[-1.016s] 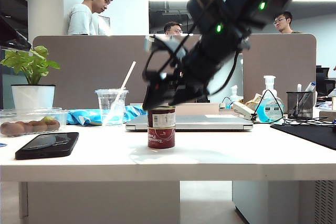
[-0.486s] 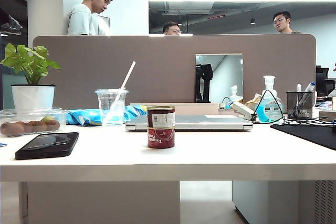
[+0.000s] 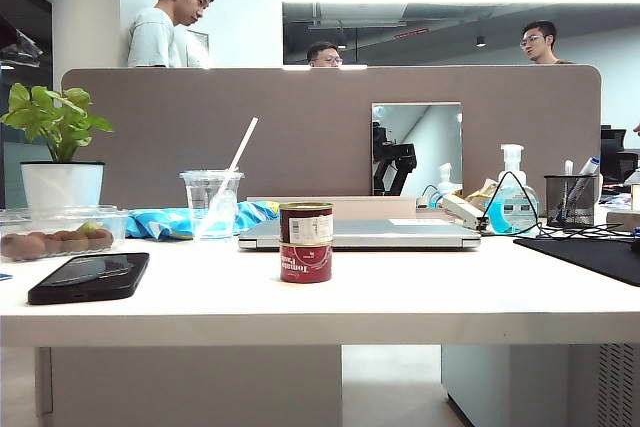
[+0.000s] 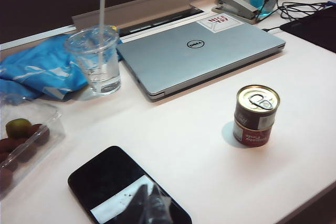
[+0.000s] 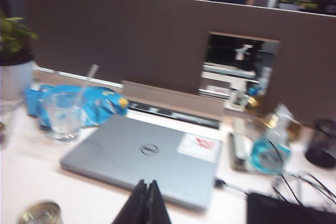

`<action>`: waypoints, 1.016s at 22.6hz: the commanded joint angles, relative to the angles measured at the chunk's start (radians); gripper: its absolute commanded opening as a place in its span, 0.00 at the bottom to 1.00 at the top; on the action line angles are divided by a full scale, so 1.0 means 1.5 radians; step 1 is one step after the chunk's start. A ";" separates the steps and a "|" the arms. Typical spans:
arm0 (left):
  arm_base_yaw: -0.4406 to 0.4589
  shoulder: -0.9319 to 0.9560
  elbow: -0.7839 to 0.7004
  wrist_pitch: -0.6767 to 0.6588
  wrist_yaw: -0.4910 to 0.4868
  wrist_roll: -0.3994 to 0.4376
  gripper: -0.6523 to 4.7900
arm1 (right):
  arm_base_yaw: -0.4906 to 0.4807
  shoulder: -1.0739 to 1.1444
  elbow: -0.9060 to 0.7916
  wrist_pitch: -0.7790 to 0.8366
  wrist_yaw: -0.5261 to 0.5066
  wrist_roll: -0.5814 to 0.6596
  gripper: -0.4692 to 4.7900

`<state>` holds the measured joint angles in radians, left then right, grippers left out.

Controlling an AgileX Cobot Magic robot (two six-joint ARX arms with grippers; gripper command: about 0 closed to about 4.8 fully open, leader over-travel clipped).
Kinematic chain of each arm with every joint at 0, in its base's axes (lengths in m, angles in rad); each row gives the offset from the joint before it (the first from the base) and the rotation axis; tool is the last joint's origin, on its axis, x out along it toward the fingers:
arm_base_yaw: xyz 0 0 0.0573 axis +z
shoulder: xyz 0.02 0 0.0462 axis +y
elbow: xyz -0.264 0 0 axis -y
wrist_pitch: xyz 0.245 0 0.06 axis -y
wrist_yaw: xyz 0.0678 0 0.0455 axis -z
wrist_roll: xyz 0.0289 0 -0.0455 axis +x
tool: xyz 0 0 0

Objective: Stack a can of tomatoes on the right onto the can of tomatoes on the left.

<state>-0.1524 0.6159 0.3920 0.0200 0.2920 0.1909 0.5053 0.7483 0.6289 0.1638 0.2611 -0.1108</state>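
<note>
Two cans stacked: top can (image 3: 306, 223) sits on bottom can (image 3: 306, 262), upright, edges flush, near the middle of the surface (image 3: 400, 297), just in front of the closed laptop (image 3: 360, 234). Left wrist view shows the same stack, top can (image 4: 256, 105) with pull-tab lid up, bottom can (image 4: 252, 132) under it, nothing touching them. Left tool shows at the upper left edge of the exterior view. Right tool (image 5: 145, 204) is clenched, fingers pressed together with no gap, holding nothing; it hangs above the surface, well clear of the stack, pointing level toward the laptop (image 5: 144, 156) and the back partition (image 5: 131, 35). A can lid (image 5: 41, 214) sits at the corner of the right wrist view, apart from the tool. Left tool (image 4: 148, 203) is a dark blurred shape over the phone (image 4: 126, 192), pitched down at the surface near its front edge; its jaws are together, nothing seen in it. Cup (image 3: 212, 202) with straw stands left of the laptop, blue cloth (image 3: 175, 220) behind it. Tray of fruit (image 3: 50, 232) and plant pot (image 3: 62, 182) toward the left edge, phone (image 3: 90, 277) at front left. Sanitizer bottle (image 3: 513, 202) and pen holder (image 3: 572, 197) toward the right back.
</note>
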 commanded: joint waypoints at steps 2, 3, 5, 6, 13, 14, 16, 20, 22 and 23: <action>0.000 -0.001 0.004 0.008 0.000 0.002 0.11 | -0.001 -0.108 -0.091 -0.002 0.105 0.005 0.08; 0.000 -0.001 0.004 0.008 0.000 0.002 0.11 | -0.001 -0.139 -0.116 -0.009 0.148 0.004 0.08; 0.000 -0.001 0.004 0.008 0.000 0.002 0.11 | 0.000 -0.184 -0.144 -0.052 0.199 0.005 0.08; 0.000 -0.001 0.004 0.008 0.000 0.002 0.11 | 0.000 -0.201 -0.148 -0.076 0.202 0.004 0.08; 0.000 -0.001 0.004 0.008 0.000 0.002 0.11 | -0.001 -0.297 -0.156 -0.261 0.221 -0.002 0.08; 0.000 -0.001 0.004 0.008 0.000 0.002 0.11 | -0.001 -0.304 -0.160 -0.267 0.222 -0.002 0.08; 0.000 -0.001 0.004 0.008 0.000 0.002 0.11 | -0.001 -0.316 -0.180 -0.253 0.221 -0.001 0.08; 0.000 -0.001 0.004 0.008 0.000 0.002 0.11 | -0.011 -0.337 -0.259 -0.137 0.219 -0.001 0.08; 0.000 -0.001 0.004 0.008 0.000 0.002 0.11 | -0.067 -0.353 -0.307 -0.071 0.143 -0.001 0.08; 0.000 -0.001 0.004 0.008 0.000 0.002 0.11 | -0.119 -0.366 -0.331 -0.040 0.062 -0.001 0.08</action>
<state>-0.1524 0.6159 0.3920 0.0196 0.2913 0.1909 0.3679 0.2096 0.1459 0.0334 0.4675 -0.1131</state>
